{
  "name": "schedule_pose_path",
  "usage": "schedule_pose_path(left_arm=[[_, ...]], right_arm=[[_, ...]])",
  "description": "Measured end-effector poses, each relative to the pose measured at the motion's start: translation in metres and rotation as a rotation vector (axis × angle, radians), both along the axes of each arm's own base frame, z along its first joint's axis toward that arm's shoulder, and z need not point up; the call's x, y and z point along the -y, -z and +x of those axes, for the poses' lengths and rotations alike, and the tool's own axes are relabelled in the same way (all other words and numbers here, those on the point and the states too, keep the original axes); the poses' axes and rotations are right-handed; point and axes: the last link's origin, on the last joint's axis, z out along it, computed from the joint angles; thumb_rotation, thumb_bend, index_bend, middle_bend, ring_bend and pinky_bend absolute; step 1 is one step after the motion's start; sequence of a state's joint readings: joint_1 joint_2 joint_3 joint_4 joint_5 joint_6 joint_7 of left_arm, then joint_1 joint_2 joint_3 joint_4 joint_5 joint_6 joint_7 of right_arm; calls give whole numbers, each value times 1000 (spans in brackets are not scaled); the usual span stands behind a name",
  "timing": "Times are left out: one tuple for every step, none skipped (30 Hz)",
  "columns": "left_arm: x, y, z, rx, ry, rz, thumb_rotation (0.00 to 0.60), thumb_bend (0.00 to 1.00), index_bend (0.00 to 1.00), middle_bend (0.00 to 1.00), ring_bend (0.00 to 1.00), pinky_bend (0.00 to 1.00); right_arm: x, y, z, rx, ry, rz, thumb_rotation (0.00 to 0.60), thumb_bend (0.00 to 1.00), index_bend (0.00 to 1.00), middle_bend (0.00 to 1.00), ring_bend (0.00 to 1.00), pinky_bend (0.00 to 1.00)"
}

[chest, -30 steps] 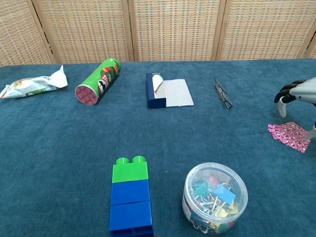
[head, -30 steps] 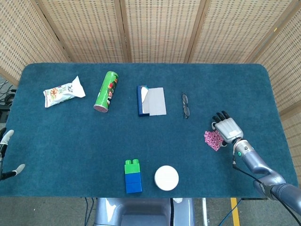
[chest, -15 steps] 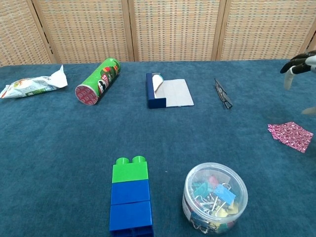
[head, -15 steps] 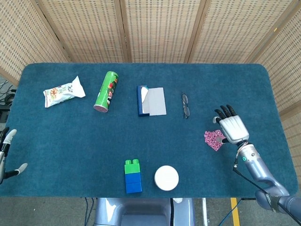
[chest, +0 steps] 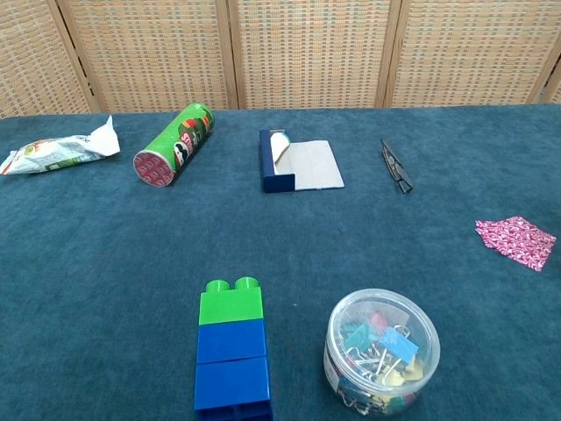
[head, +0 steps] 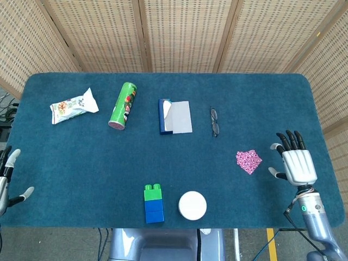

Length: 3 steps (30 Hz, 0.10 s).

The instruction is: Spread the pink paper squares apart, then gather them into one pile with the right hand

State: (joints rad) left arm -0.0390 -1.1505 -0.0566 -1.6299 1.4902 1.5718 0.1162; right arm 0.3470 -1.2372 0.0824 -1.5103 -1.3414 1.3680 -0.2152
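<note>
Left hand (head: 6,179): at the near left edge of the table in the head view, only partly in frame; pale fingertips apart, nothing in them that shows. The chest view does not show it.
Right hand (head: 295,161): near the right edge of the table, palm down, dark fingers spread and pointing away; it holds nothing. It is apart from the pink paper, to the paper's right. The chest view does not show it.
Clip tub (chest: 381,351): a clear round tub with a white lid, close to the near edge, filled with coloured binder clips.
Block stack (chest: 231,346): just left of the tub, a green brick joined to blue bricks, lying flat with the green end pointing away.
Pink paper squares (head: 248,161): lying together as one small patch on the cloth, right of centre, between the tub and the spectacles in depth. In the chest view (chest: 515,241) the patch sits at the far right of frame; how many sheets it has cannot be told.
Table (head: 81,157): covered in dark teal cloth.
Spectacles (head: 214,121): folded, beyond the pink paper and a little left of it.
Notebook (head: 175,116): dark blue cover, grey page showing, a white corner curled up, left of the spectacles.
Green can (head: 123,105): a tube lying on its side, left of the notebook, its red end facing near.
Snack bag (head: 73,106): crumpled, white and green, at the far left.
Backdrop (head: 185,32): woven cane panels behind the table.
</note>
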Motion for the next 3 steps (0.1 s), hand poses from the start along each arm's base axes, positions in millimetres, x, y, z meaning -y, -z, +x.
schedule_pose_path(left_arm=[[0,1,0,-1,-2,-7,600,177,36,0,0,0],[1,2,-1,-1,-4,-12,600,177,36,0,0,0],[1,2,-1,-1,-6,-17,600,177,36,0,0,0]], right_arm=[[-6,-2,-2,1,6,-9,600,208,348,146,0,0],[-10,-3,-3,2,10,-15,600,208,348,146,0,0],[-14,-4,-4,2,14,-19,600,208,348,146,0,0]])
